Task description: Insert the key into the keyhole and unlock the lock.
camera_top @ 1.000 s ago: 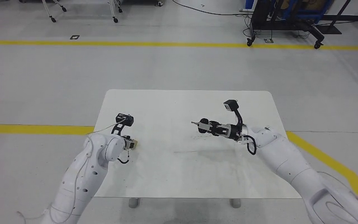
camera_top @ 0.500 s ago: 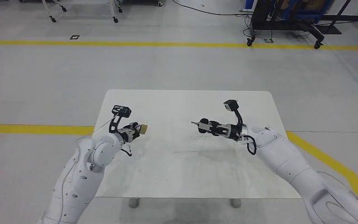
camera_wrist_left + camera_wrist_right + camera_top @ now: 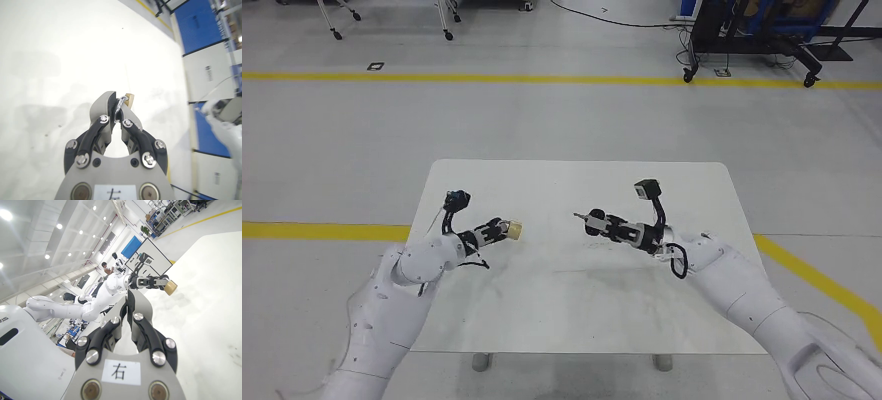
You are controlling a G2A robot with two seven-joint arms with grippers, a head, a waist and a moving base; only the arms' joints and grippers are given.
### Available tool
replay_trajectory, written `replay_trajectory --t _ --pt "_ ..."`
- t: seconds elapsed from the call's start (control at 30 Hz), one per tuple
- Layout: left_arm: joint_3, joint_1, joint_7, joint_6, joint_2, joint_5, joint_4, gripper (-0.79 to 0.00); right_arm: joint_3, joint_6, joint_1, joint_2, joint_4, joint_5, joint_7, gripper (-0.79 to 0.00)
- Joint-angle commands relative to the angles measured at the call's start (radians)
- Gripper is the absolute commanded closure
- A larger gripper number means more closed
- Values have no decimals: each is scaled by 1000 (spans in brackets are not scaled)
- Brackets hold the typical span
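Note:
My left gripper (image 3: 496, 234) is shut on the silver shackle of a small brass padlock (image 3: 512, 231). It holds the lock above the left part of the white table (image 3: 562, 300), body pointing toward the other arm. The left wrist view shows the shackle pinched between the pads and the brass padlock (image 3: 130, 99) just past my left gripper (image 3: 117, 99). My right gripper (image 3: 594, 222) is shut on a thin metal key (image 3: 579, 215) whose tip points at the lock, a short gap away. My right gripper (image 3: 128, 294) faces the padlock (image 3: 170, 287) across the table.
The table's far edge (image 3: 582, 163) and near edge (image 3: 592, 351) bound the work area. Yellow floor lines (image 3: 542, 77) run behind and beside the table. A dark wheeled cart (image 3: 757, 40) stands far back right.
My left arm has swung the padlock up and toward the table's centre, turning it to face the key. My right gripper has shifted slightly left toward the lock.

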Motion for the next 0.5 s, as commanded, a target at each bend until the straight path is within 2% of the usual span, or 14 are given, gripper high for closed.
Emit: replay_trajectory --t 0.0,0.13,0.4,0.47 --pt "12 -41 -26 -15 -11 -161 67 0 -12 9 6 -16 -5 -6 -28 0" --pt "37 -103 -46 -39 -26 -247 176 0 -34 41 34 -48 21 -40 -61 0" --pt "40 -96 -46 -40 -28 -260 171 0 -37 37 41 -57 25 -35 -68 0" --pt "42 -72 -102 -27 -37 -406 181 0 -37 37 41 -57 25 -35 -68 0"
